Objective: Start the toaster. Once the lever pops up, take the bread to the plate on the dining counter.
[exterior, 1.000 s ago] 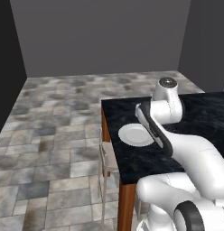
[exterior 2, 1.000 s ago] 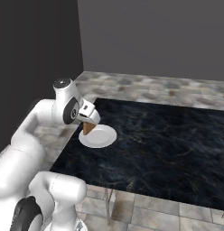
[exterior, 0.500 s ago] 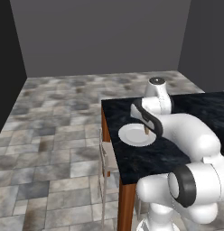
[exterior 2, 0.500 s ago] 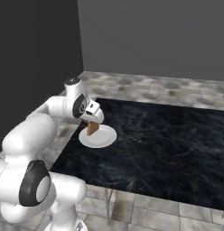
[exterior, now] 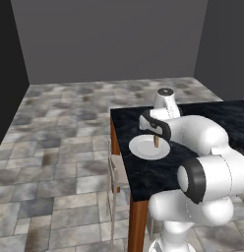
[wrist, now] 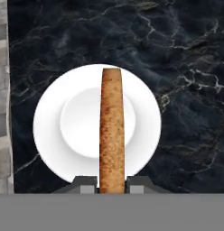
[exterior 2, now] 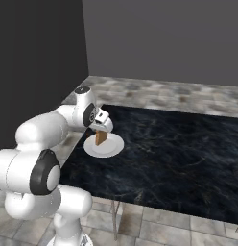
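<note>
Plate (wrist: 55, 135) sits near the dining counter (exterior 2: 178, 158) corner by the tiled floor (exterior: 60, 142), gripper (wrist: 112, 182) clamped on the bread (wrist: 112, 135) right above it.

We see the tan bread (wrist: 111, 131) upright, edge-on, over the white plate (wrist: 50, 108) near the counter (wrist: 186, 58) corner.

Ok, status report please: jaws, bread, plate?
Gripper shut on bread. Bread held on edge above plate, centred. Plate near corner of dining counter. Nothing in the way.
</note>
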